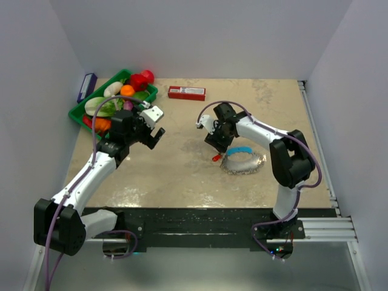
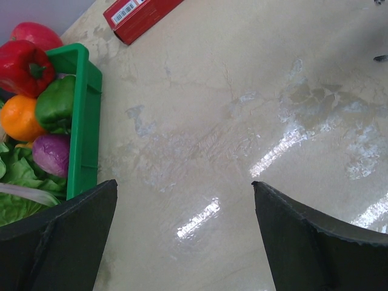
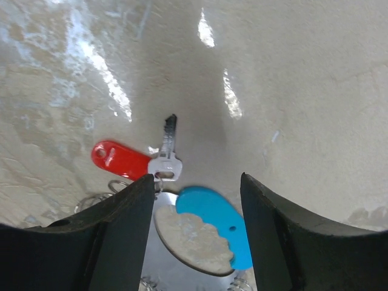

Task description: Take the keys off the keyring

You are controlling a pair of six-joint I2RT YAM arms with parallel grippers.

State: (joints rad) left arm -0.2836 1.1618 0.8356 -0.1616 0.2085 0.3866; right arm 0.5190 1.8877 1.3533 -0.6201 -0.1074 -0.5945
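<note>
Top external plus wrists: right gripper open over keyring, left gripper open by tray

Keyring (image 1: 244,162) lies flat on the table (image 1: 182,182), right of centre and close in front of the right arm. It has a jagged silvery fringe along the near side. Its blue tag (image 1: 241,150) (image 3: 213,221) is on the far side.

Right gripper (image 1: 216,145) (image 3: 195,182) is low over the ring's left end, jaws partly open, nothing clamped. In the right wrist view the black fingers (image 3: 115,242) straddle the blue tag and the ring wire. Can't tell if they touch the ring or the table. Just past the fingertips a silver key (image 3: 166,156) lies flat, dark tip pointing away from the camera. Its head is against a red tag (image 1: 215,158) (image 3: 115,159) lying just beside it.

Left gripper (image 1: 151,134) (image 2: 185,236) is wide open and empty, held above bare table. It is just beside the green tray (image 1: 77,114) (image 2: 85,109) of toy vegetables and well apart from the keyring.

Red box (image 1: 186,93) (image 2: 142,15) lies near the table's far edge, right of the tray.
</note>
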